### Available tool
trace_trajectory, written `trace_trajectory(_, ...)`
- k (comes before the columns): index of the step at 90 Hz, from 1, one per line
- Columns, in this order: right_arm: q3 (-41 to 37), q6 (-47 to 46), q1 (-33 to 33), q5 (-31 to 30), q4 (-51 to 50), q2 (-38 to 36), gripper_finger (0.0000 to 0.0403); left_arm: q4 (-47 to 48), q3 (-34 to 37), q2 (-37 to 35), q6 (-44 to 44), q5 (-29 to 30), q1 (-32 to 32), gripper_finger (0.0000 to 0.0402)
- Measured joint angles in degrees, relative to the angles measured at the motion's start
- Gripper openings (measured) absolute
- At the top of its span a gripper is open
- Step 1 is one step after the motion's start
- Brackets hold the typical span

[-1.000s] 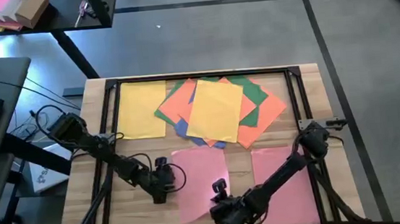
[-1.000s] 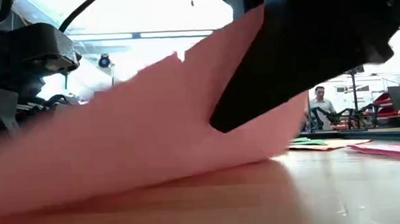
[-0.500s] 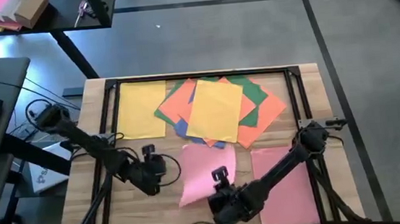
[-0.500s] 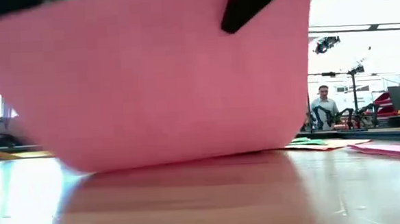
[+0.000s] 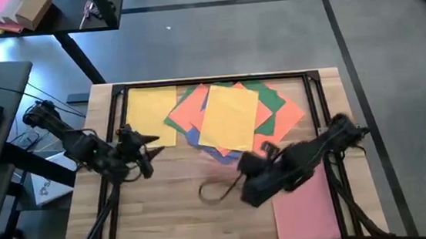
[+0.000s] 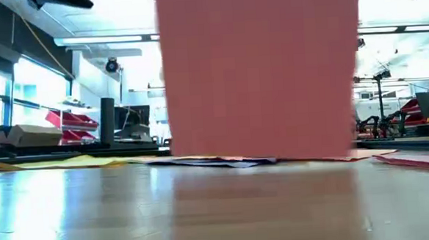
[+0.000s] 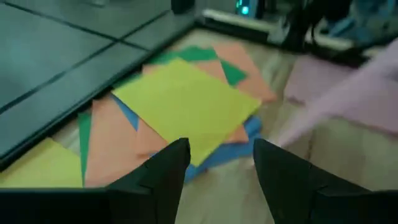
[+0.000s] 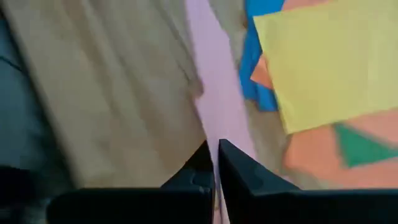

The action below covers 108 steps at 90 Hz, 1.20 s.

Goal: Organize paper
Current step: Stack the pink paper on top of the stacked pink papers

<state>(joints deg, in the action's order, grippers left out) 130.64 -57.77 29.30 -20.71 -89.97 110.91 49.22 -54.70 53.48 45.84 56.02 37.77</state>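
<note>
Right gripper (image 8: 214, 163), clamped on the pink sheet (image 6: 262, 70), just hoisted it upright (left gripper (image 7: 217, 168) backed off, fingers apart), so stacking's next.

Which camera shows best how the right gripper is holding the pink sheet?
The right wrist view: the right gripper is shut on the pink sheet's edge. The high view shows the sheet nearly edge-on, the low view only its hanging face, the left wrist view a blur.
</note>
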Motion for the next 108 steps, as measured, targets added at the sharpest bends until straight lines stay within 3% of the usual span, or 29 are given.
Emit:
trace_trajectory(11,-1.88,-4.17,-2.29,4.88,0.04,-5.71,0.0,0.12,0.0,-1.24,-1.02,0.05,0.44,0.0172)
trace_trajectory(20,-7.79,-3.08,-5.33,11.8,0.13,-11.76,0.0,0.58,0.0,-1.32,-1.07,0.03,0.44,0.0172)
trace_trajectory(32,-24.85,-0.8,-9.54,19.3,-0.04,-20.44,0.0,0.5,0.0,-1.02,-1.07,0.51,-0.05,0.0172)
trace_trajectory(44,-43.85,-0.31,-13.08,20.8,0.26,-28.52,0.0,0.23,0.36,-0.79,-1.03,0.21,-0.32,0.0172)
trace_trajectory(49,-50.33,-0.04,-13.8,21.98,4.45,-30.57,0.0,0.17,1.0,-0.74,-0.31,0.01,-0.3,0.0172)
trace_trajectory(60,-61.13,5.12,-12.53,22.3,25.05,-32.86,0.0,0.32,3.24,-0.4,0.15,-5.2,-0.32,0.0172)
trace_trajectory(71,-68.1,14.32,-9.84,22.49,44.81,-30.89,0.0,-0.23,6.21,0.97,2.44,-12.34,-0.32,0.0172)
trace_trajectory(81,-70.31,24.87,-7.12,22.59,53.45,-26.04,0.0002,-3.62,9.44,4.15,4.23,-20.66,-0.77,0.0172)
trace_trajectory(99,-66.0,47.84,-3.46,22.49,51.79,-11.09,0.0052,-18.85,14.73,15.91,4.68,-33.45,-1.82,0.0172)
trace_trajectory(108,-61.32,57.94,-1.17,15.98,51.79,-4.31,0.0094,-23.59,15.25,24.1,4.85,-40.25,-1.86,0.0172)
